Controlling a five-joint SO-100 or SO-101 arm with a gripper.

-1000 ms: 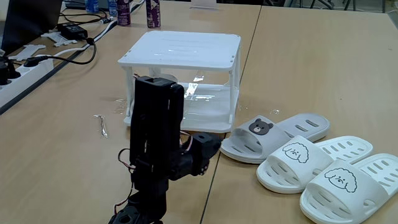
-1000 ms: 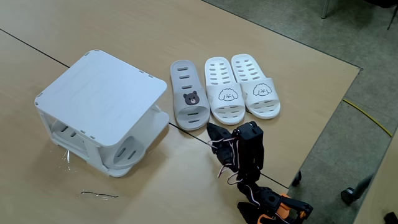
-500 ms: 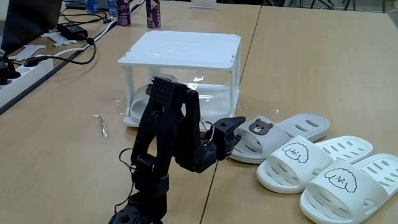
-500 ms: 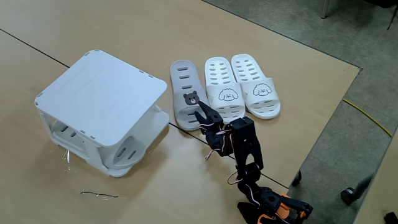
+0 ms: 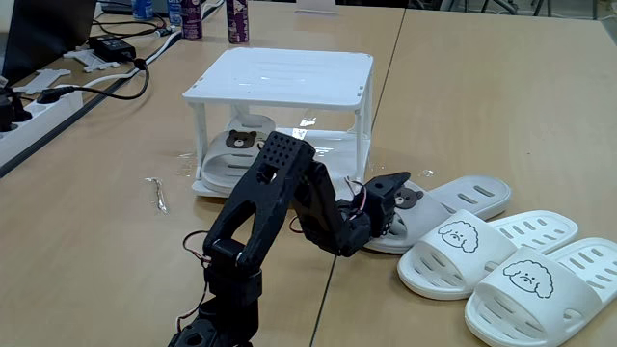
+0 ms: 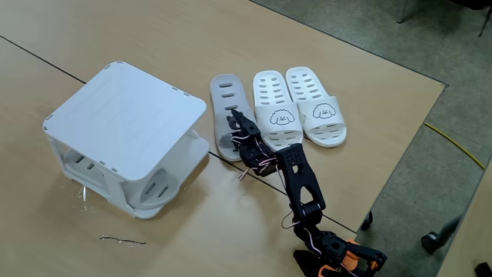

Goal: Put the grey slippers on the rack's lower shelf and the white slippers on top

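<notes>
The white rack point(image 5: 289, 72) point(image 6: 123, 115) stands mid-table. One grey slipper point(image 5: 231, 154) point(image 6: 157, 185) lies on its lower shelf point(image 5: 323, 159). The other grey slipper point(image 5: 463, 198) point(image 6: 227, 88), with the bear face, lies on the table just beside the rack. My gripper point(image 5: 397, 200) point(image 6: 233, 123) is stretched out low over that slipper's strap, open, one jaw above the strap and the other lower, at the strap's edge. Two white slippers point(image 5: 477, 253) point(image 6: 275, 108) with puppy faces lie side by side past the grey one; the second point(image 5: 545, 284) point(image 6: 317, 104) is farthest from the rack.
A power strip with cables point(image 5: 39, 96) runs along the left side, and bottles point(image 5: 236, 19) stand behind the rack. A thin bent wire point(image 5: 157, 193) point(image 6: 123, 241) lies on the table near the rack. The table's edge point(image 6: 400, 154) drops to the floor near the arm base.
The arm has unfolded from a tucked pose and reached forward, bringing the gripper onto the grey slipper on the table. The slippers and rack have not moved.
</notes>
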